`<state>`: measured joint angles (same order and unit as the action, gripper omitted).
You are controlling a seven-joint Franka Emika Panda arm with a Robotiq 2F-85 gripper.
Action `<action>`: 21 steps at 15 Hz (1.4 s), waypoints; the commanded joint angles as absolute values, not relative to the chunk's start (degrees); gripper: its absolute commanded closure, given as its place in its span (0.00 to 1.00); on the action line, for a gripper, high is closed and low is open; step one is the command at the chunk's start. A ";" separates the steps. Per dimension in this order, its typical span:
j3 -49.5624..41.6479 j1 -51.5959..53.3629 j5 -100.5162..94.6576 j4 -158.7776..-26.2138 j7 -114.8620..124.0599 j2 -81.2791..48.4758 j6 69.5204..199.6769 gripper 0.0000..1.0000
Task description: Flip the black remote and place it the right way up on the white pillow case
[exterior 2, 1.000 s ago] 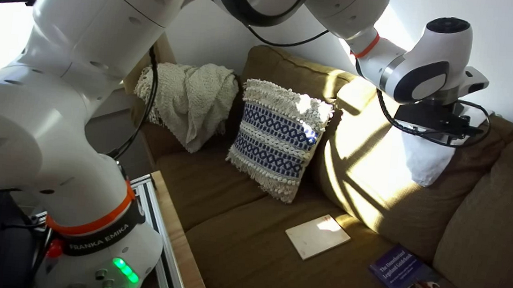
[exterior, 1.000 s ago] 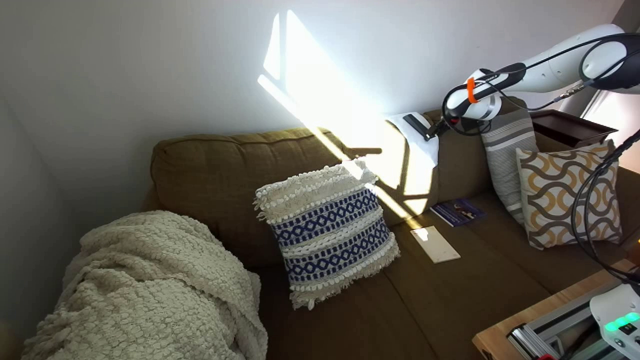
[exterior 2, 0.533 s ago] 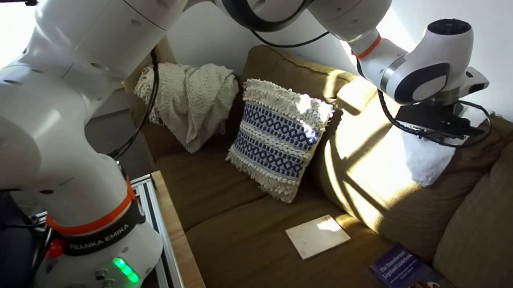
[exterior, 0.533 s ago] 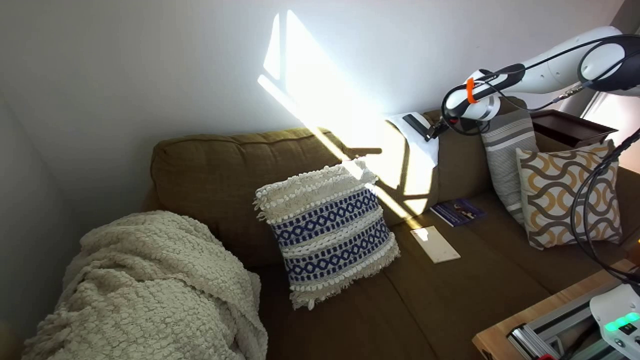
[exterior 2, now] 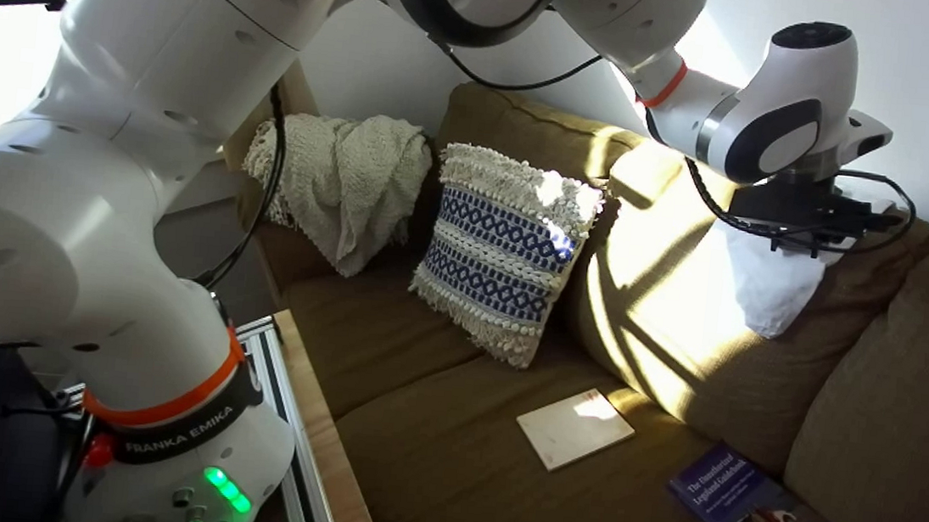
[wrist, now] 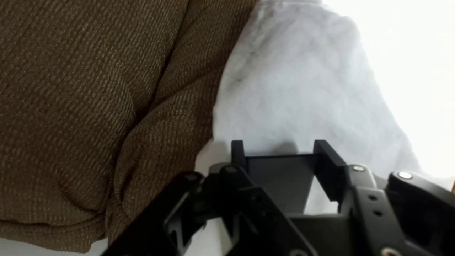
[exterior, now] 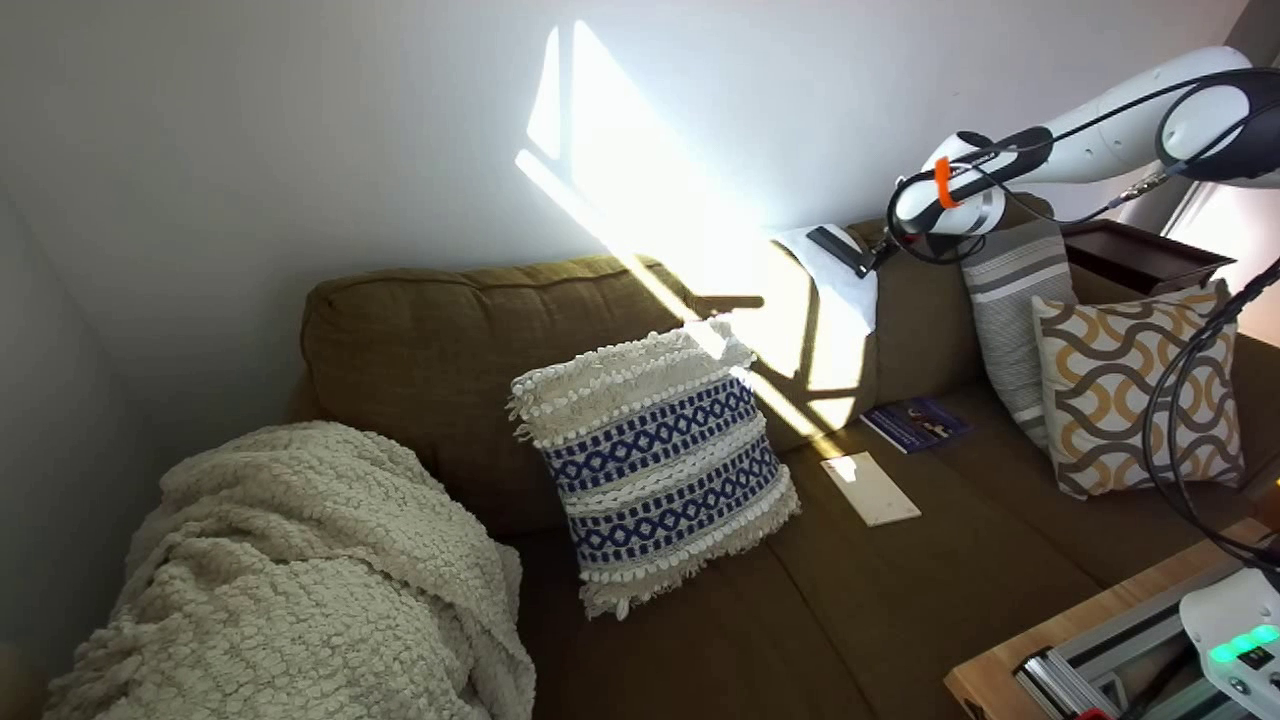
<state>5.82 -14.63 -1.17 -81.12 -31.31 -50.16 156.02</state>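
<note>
The black remote (wrist: 279,174) shows its plain dark face in the wrist view, lying between my fingers. One finger pad stands against each long side of it, so my gripper (wrist: 279,149) is shut on it. The white pillow case (wrist: 302,85) spreads beneath, draped over the couch back. In an exterior view, the remote (exterior: 838,250) slants across the pillow case (exterior: 850,305), with my gripper at its lower right end. Whether it touches the cloth I cannot tell. From another angle the hand hides the remote, and part of the pillow case (exterior 2: 777,291) shows below the gripper.
The brown couch (exterior 2: 448,430) carries a blue-and-white cushion (exterior: 665,480), a cream board (exterior: 870,488) and a blue book (exterior: 917,424). Striped (exterior: 1020,300) and patterned (exterior: 1135,390) pillows sit near the arm. A wall (exterior: 350,130) rises close behind the couch back.
My hand has tilted slightly, moving a little to the right in both exterior views. The remote's end at the gripper has shifted slightly with it.
</note>
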 commanded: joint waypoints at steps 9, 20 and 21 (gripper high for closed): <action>-10.89 -2.06 -21.40 -75.41 -22.90 -52.03 155.39 0.74; -23.76 8.15 -42.10 -75.31 -13.45 -55.48 161.36 0.74; -25.09 8.81 -44.76 -75.32 -11.43 -55.94 162.47 0.74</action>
<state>-20.33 5.99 -37.63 -75.76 -16.89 -53.47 158.76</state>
